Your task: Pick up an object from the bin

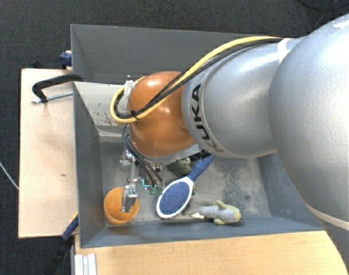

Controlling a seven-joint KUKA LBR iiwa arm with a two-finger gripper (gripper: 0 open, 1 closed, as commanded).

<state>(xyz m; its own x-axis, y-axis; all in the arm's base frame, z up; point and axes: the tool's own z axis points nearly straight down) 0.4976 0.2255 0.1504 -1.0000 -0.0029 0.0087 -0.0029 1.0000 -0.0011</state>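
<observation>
We see the gripper (129,201) low in the near left corner of the bin (85,176), its tip right on top of an orange round thing (116,209) that lies on the floor close to the left and front walls. The metal tip overlaps the right part of that thing, so the two look as if they touch, but we cannot tell whether the gripper is spread or pressed together, nor whether it has a grip on it.

Just to the right lies a brush (175,197) with a blue oval head rimmed in white, its blue handle slanting up under the arm (248,102). Further right, along the front wall, lies a small grey and yellow toy animal (218,212). The orange cover (157,116) and a yellow cable (243,41) sit above the gripper.
</observation>
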